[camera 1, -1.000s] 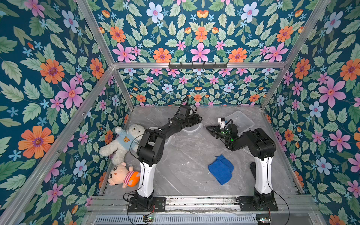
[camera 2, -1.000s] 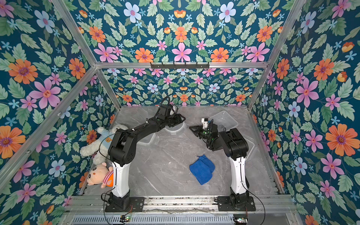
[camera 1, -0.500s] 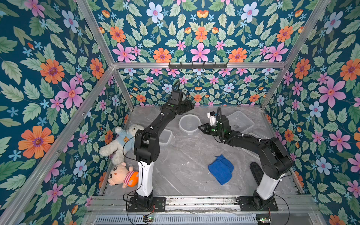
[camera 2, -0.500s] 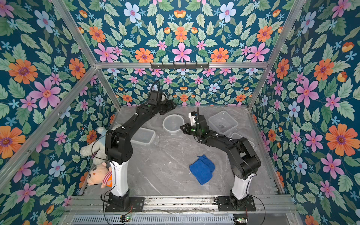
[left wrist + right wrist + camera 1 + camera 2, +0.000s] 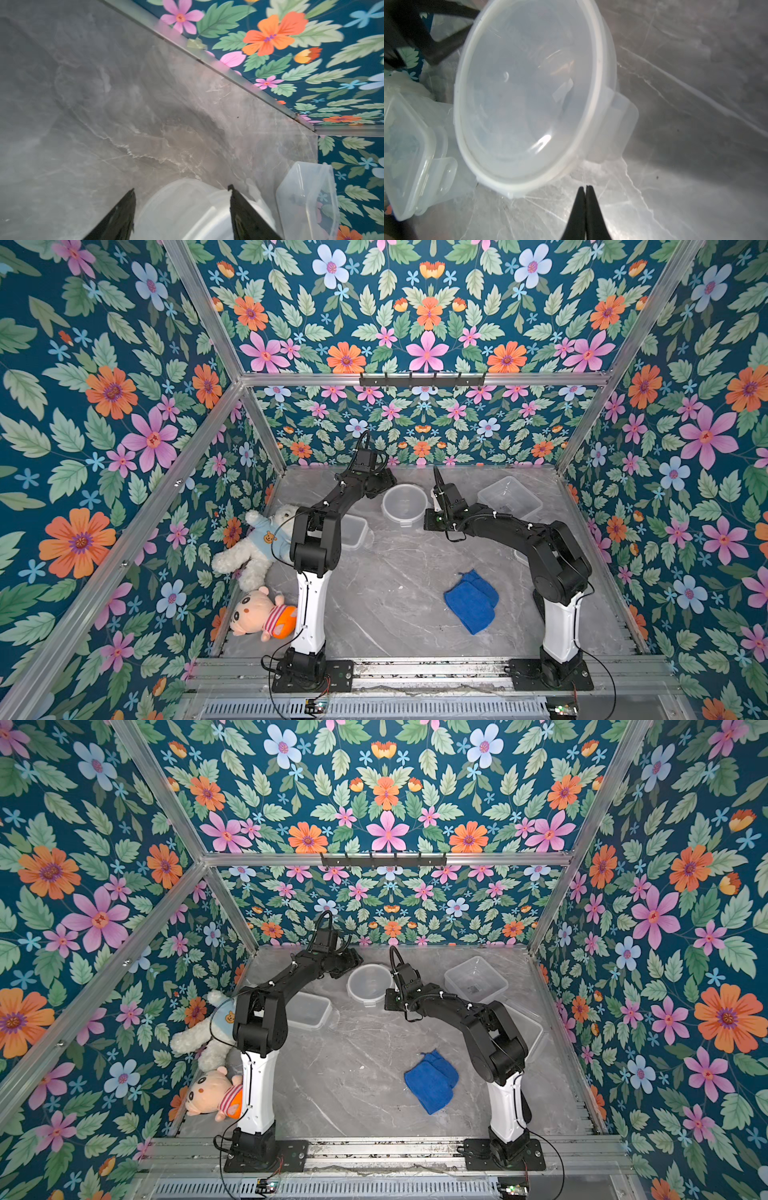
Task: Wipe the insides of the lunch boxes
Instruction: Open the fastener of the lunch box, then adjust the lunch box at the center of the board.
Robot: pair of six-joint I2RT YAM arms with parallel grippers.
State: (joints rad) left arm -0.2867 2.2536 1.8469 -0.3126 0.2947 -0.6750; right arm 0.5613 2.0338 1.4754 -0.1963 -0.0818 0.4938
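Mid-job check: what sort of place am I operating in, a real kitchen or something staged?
Probably a staged robot test booth, not a kitchen: floral-wallpaper walls on a silver aluminium frame enclose a grey marble-pattern tabletop, with a white teddy bear at its edge and a round clear plastic tub on it.

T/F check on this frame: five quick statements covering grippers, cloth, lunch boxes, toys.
1. The blue cloth lies on the table, held by neither gripper. True.
2. The right gripper is open. False: it is shut and empty.
3. The left gripper is open. True.
4. The round lunch box sits inside the square lunch box. False: they stand apart on the table.
5. The plush toys lie on the robot's right. False: they lie on its left.
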